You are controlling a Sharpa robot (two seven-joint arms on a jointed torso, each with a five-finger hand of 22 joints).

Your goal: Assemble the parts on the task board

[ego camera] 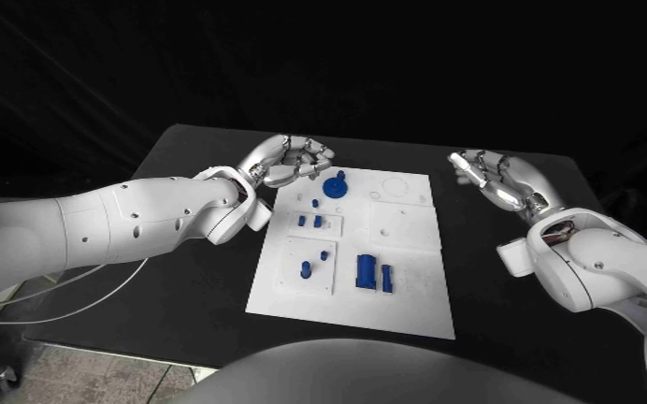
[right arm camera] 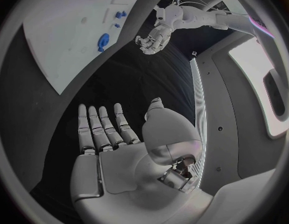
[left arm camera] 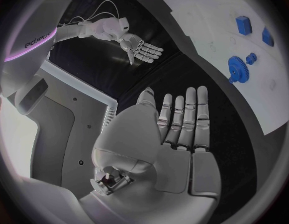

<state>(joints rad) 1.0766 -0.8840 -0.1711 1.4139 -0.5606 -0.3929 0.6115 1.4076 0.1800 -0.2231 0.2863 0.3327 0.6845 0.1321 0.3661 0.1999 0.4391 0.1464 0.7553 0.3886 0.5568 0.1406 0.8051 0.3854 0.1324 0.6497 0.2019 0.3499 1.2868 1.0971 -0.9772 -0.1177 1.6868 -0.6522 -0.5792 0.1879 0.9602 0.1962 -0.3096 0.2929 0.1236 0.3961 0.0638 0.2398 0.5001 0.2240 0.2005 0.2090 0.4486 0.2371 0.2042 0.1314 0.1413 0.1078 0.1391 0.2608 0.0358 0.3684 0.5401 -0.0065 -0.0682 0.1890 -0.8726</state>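
White task board (ego camera: pixel 405 306) mid-counter (ego camera: pixel 202 156), studded with blue parts (ego camera: pixel 366 270), smallest too tiny to identify. Left hand (ego camera: pixel 286 161) and right hand (ego camera: pixel 494 178) flanking far edge, left fingers half curled, right fingers (left arm camera: pixel 181 122) extended, holding nothing.

Black tabletop (ego camera: pixel 202 264), matte, dark backdrop behind it. One thing sits directly on it: the white task board (ego camera: pixel 405 306), roughly centred, long axis running away from the robot, lying flat.

Board carries small blue parts: a gear (ego camera: pixel 335 188) near the far left corner, two little blocks (ego camera: pixel 309 222) on a raised white sub-plate at mid-left, a rounded piece (ego camera: pixel 305 269) on a second sub-plate nearer the robot, and two upright rectangular blocks (ego camera: pixel 372 272) side by side near the middle of the near half. Far right part of the board is bare white with faint circular recesses (ego camera: pixel 399 187).

White cables (ego camera: pixel 67 296) trail past the tabletop's near left edge.
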